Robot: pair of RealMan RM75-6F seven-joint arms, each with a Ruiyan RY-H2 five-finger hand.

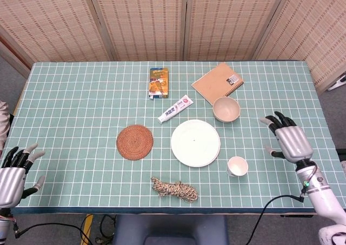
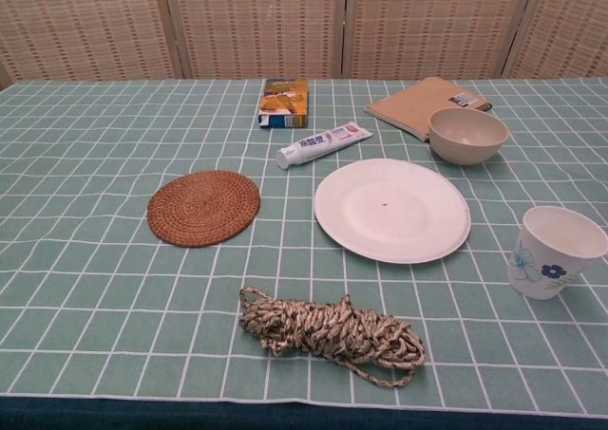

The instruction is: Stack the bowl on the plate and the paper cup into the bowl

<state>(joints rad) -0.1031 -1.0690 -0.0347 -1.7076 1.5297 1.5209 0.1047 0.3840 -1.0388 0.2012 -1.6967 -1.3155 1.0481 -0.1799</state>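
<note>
Beige bowl (image 1: 226,109) sits upright on the green checked tablecloth (image 1: 81,104) in the head view, just behind and right of the white plate (image 1: 195,143), with the paper cup (image 1: 237,166) standing just off the plate's front right edge. Nothing is stacked yet. The right hand (image 1: 289,138) hovers over the cloth to the right of the cup and bowl, fingers spread and holding nothing. The left hand (image 1: 13,176) hangs at the table's front left corner, also spread and empty, well apart from everything.

What I'd worry about: the bowl sits touching or nearly touching the corner of the brown notebook (image 1: 217,82), so a sloppy grab could drag the notebook along or tip the bowl. The cup looks light, so a finger bumping it on the way past could knock it over or shove it onto the plate.

Chest view: same layout from low down, but neither hand shows at all. The bowl (image 2: 467,135) hides the notebook's (image 2: 418,104) near corner, so I can't tell if they actually touch. The cup (image 2: 558,251) runs right up to the frame's right edge. The rope bundle (image 2: 332,333) in front, the woven coaster (image 2: 203,207) and the toothpaste tube (image 2: 323,143) are out of the way.
</note>
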